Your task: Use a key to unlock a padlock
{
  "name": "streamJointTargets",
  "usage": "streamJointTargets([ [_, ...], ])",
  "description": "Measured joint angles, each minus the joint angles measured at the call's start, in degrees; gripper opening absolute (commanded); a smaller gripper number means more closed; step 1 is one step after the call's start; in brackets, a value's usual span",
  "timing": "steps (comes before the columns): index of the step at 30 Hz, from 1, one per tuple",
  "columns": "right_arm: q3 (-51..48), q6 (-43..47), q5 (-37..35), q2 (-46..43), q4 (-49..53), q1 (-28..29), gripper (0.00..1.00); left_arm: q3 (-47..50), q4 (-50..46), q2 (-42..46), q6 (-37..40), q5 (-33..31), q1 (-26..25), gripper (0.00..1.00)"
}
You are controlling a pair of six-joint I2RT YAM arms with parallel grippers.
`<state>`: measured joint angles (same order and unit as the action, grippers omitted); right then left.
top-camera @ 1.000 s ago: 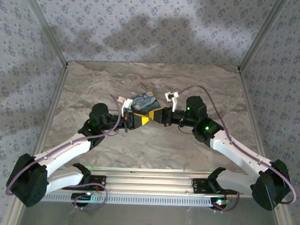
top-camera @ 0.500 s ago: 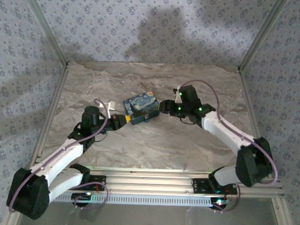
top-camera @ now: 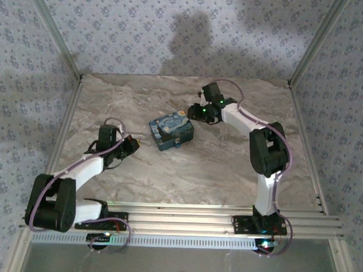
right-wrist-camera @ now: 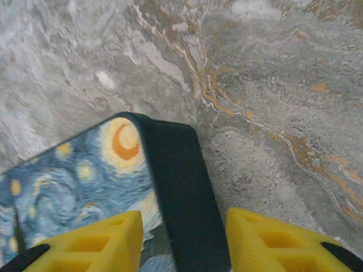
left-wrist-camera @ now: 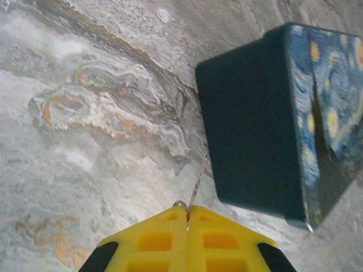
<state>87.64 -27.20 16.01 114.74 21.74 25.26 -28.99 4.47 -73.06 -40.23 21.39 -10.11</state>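
A dark blue box (top-camera: pixel 171 131) with a starry-night lid lies mid-table. The padlock can be made out on its front side from above. My left gripper (left-wrist-camera: pixel 187 209) is shut on a thin metal key (left-wrist-camera: pixel 197 182). The key's blade points toward the box's dark side wall (left-wrist-camera: pixel 249 124) and stops just short of it. From above, the left gripper (top-camera: pixel 135 144) sits to the left of the box. My right gripper (right-wrist-camera: pixel 182 224) is open and straddles the box's dark right edge. One finger is over the lid, the other over the table. From above, the right gripper (top-camera: pixel 193 112) sits at the box's far right corner.
The marbled tabletop (top-camera: pixel 228 167) is fenced by metal posts and patterned cloth walls on three sides. Both arms bend in toward the box from either side, the right forearm (top-camera: pixel 267 148) standing steeply.
My left gripper has drawn back leftward from the box, still holding the key. My right gripper has swung from the box's right side to its far right corner. The box has stayed in place.
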Motion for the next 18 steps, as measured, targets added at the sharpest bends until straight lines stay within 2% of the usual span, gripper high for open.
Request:
streamJointTargets([
  [8, -2.1, -0.5, 4.0, 0.8, -2.4, -0.3, 0.31, -7.5, 3.3, -11.2, 0.7, -1.6, -2.1, 0.00],
  [13, -8.5, -2.3, 5.1, -2.2, -7.1, -0.2, 0.30, -11.5, 4.6, -16.8, 0.8, -2.4, -5.7, 0.00],
  [18, -14.8, -4.0, 4.2, -6.4, -8.8, -0.2, 0.32, -13.8, 4.8, -19.0, 0.8, -3.2, -6.6, 0.00],
])
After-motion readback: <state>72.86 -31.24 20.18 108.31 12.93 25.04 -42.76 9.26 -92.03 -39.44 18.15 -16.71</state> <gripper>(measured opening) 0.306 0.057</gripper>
